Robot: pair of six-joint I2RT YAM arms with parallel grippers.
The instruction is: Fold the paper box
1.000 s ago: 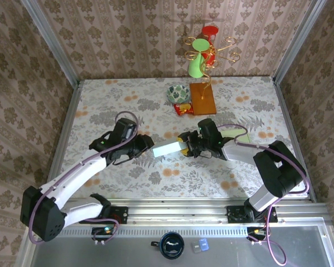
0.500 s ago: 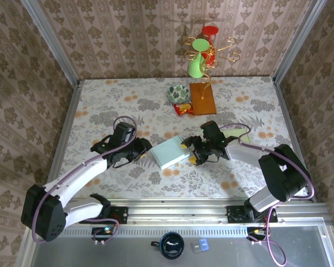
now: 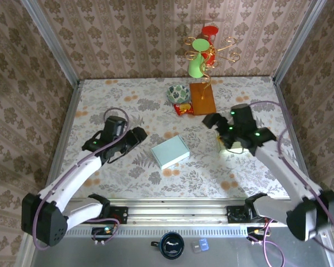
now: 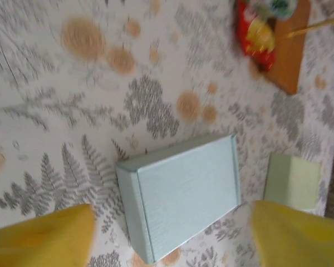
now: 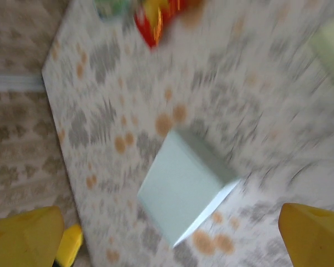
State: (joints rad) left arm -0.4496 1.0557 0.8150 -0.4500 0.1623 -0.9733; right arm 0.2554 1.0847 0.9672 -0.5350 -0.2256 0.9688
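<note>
pale blue paper box [image 3: 170, 152] lies free between left tool [image 3: 137, 136] and right tool [image 3: 216, 128], both spread wide.

The paper box [image 4: 183, 189] is matt pale-blue card with a fine grain. The tabletop [image 3: 128, 94] wears a matt floral-print covering. My left fingertips [image 4: 42, 236] look like smooth yellow plastic. The board [image 3: 202, 99] at the far edge is glossy wood.

Both arms stretch forward, elbows bent; left gripper [image 3: 136, 135] and right gripper [image 3: 210, 120] face each other, jaws spread wide, apparently holding nothing.
</note>
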